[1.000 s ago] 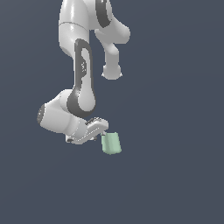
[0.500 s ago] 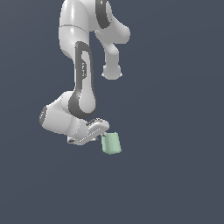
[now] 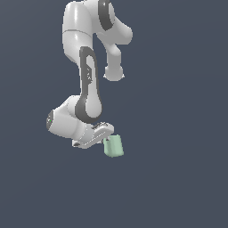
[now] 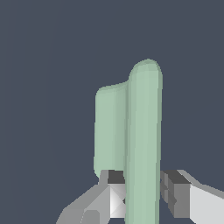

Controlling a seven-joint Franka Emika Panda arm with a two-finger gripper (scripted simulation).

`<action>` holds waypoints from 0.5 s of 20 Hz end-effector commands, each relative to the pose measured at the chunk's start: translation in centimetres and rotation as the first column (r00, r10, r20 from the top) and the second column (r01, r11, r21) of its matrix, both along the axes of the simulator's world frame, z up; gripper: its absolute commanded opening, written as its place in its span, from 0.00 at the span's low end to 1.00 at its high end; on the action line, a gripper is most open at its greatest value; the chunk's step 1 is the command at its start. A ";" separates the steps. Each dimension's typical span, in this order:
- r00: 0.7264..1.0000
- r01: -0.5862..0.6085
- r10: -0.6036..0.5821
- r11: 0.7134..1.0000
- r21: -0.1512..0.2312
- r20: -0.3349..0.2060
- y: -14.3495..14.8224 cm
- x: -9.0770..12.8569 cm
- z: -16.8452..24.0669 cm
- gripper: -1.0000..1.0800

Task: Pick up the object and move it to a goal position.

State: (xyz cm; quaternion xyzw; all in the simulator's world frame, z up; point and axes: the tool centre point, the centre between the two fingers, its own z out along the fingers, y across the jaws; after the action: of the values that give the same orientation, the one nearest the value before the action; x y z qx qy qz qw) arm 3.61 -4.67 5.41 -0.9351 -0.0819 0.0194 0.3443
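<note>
Hand (image 3: 105,136) pinches the mint-green block (image 3: 113,146), one finger (image 4: 111,192) on each side of it in the wrist view. Block sits at the hand's tip, low in the scene, to the exterior view's right of the arm's wrist (image 3: 67,121).

A flat, uniform slate-blue ground (image 3: 178,178) fills both views, with no edge, seam or marking that would show whether it is a worktop or a floor. The pale mint-green block (image 3: 113,146) appears against it, but with no shadow or contact line visible, whether it rests there cannot be told.
</note>
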 end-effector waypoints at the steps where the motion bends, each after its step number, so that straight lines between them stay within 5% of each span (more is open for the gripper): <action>1: 1.000 0.000 0.000 1.000 0.000 0.000 0.0 0.0 0.0 0.00; 10: 1.000 -0.003 0.003 1.000 0.000 0.009 -0.1 0.2 0.2 0.00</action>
State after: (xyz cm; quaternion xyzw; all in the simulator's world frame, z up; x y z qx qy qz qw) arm 3.68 -4.70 5.47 -0.9350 -0.0834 0.0179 0.3442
